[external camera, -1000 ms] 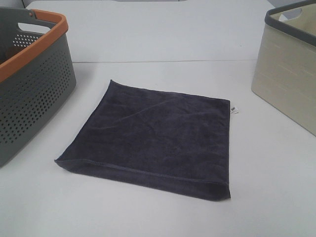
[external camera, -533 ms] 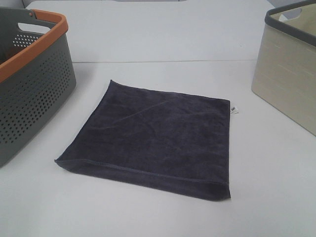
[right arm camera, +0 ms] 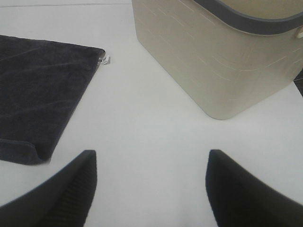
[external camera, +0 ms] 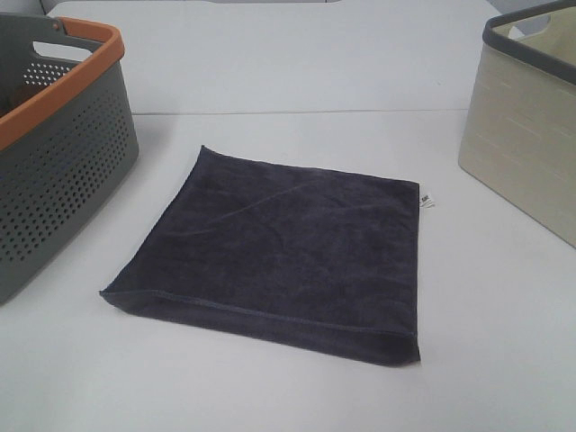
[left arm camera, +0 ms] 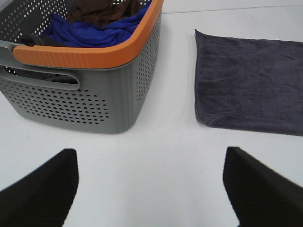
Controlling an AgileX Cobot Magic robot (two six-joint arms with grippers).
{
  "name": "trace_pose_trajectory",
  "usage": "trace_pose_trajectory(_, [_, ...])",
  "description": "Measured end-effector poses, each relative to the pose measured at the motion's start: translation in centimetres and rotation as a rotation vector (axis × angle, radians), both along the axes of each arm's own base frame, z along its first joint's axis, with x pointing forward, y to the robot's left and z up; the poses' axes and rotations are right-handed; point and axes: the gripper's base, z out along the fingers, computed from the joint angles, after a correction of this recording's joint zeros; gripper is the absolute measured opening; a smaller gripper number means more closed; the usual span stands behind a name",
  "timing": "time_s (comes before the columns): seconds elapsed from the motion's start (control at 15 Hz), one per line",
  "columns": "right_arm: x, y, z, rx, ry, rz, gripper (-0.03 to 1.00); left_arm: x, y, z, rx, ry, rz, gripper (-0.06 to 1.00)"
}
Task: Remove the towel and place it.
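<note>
— So where does the towel [external camera: 279, 256] lie, and what are the claws doing?

— Flat on the white counter [external camera: 297, 72], between the grey perforated basket [external camera: 54, 162] with the orange rim and the beige bin [external camera: 526, 135], touching neither. The left claw [left arm camera: 150, 189] and right claw [right arm camera: 149, 187] each hang spread wide over bare counter, holding nothing.

— How would you take it well?

— I'd go for a hemmed corner or edge, where the folded cloth is thick enough to pinch; the near edge seems slightly raised. Press down to the counter before closing, then lift high so the limp cloth clears it.

— What's it like?

— Soft charcoal terry, roughly square, with stitched hems and a small white tag [external camera: 427, 200]. It would likely sag and drape. The basket looks like hard plastic and already holds blue and brown cloths [left arm camera: 94, 23].
</note>
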Motion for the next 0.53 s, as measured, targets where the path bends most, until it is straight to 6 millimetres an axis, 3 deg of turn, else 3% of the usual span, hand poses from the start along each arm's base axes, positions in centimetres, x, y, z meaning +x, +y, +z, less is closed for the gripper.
trace_pose_trajectory(0.53, [0.22, -0.01, -0.15, 0.000, -0.008, 0.000, 0.59, 0.00, 0.01, 0.00, 0.001, 0.000, 0.001, 0.79])
